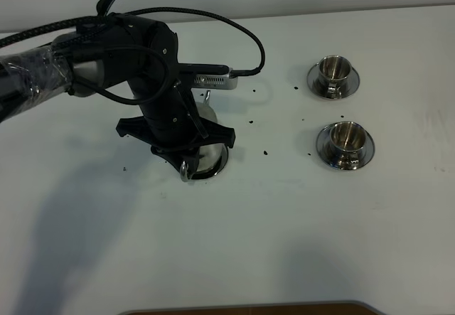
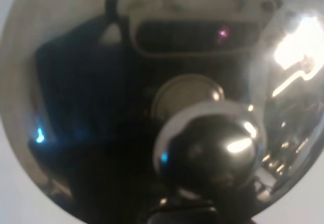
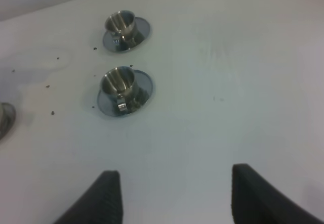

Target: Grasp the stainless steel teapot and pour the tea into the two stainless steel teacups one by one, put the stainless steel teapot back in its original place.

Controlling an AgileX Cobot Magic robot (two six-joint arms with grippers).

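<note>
The stainless steel teapot (image 1: 210,157) stands left of centre, mostly hidden under my left arm. Its loop handle (image 1: 186,171) pokes out on the near side, and my left gripper (image 1: 186,160) sits shut right over that handle. A shiny rim beneath the pot looks like the original place saucer (image 1: 222,164). The left wrist view is filled by the pot's domed lid (image 2: 101,107) and knob (image 2: 207,150). The two stainless steel teacups (image 1: 334,72) (image 1: 345,139) stand on saucers at the right, also seen as teacups (image 3: 120,24) (image 3: 119,82). My right gripper (image 3: 172,198) is open and holds nothing.
Dark tea crumbs (image 1: 264,152) are scattered on the white table (image 1: 284,244) between pot and cups. A black cable (image 1: 242,34) loops off the left arm. A brown edge (image 1: 249,308) shows at the table's near side.
</note>
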